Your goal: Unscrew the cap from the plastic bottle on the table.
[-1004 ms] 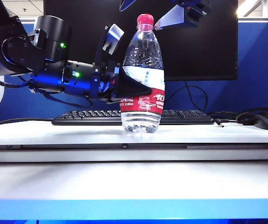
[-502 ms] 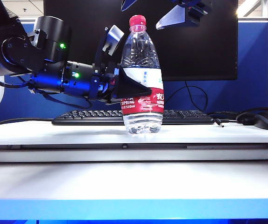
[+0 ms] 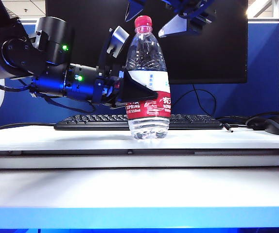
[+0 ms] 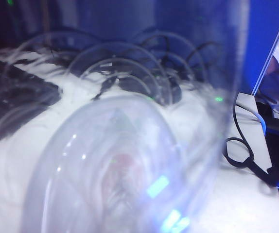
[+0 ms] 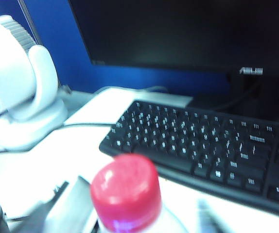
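Exterior view — plastic bottle (image 3: 148, 87) label reads "SPRING", "550ml".

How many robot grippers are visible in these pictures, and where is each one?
2. The left gripper clamps the label band of the clear plastic bottle standing on the white table. The right gripper hangs open around the red-pink screw cap, apparently not touching. None seems hidden.

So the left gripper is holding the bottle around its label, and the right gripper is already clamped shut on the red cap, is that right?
Not quite. The right gripper is not clamped on the cap: the exterior view shows its fingers apart, either side of it. The left gripper does hold the plastic bottle around its label.
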Controlling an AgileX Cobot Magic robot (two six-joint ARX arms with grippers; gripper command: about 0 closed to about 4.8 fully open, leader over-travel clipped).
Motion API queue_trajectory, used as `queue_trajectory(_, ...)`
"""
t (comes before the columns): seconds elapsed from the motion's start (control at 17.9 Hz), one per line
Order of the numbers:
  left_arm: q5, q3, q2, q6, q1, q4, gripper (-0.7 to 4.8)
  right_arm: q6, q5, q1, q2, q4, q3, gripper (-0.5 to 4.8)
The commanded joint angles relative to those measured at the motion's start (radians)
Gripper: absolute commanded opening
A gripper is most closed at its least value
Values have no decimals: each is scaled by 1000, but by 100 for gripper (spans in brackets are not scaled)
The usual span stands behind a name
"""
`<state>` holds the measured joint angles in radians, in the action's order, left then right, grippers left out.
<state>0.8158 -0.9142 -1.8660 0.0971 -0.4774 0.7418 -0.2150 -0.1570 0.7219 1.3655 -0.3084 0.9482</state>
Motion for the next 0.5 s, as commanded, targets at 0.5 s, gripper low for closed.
queue_trajectory(0.5,0,5,-6,0,0,-28,89,2,-2,-1,31,-95,3,196)
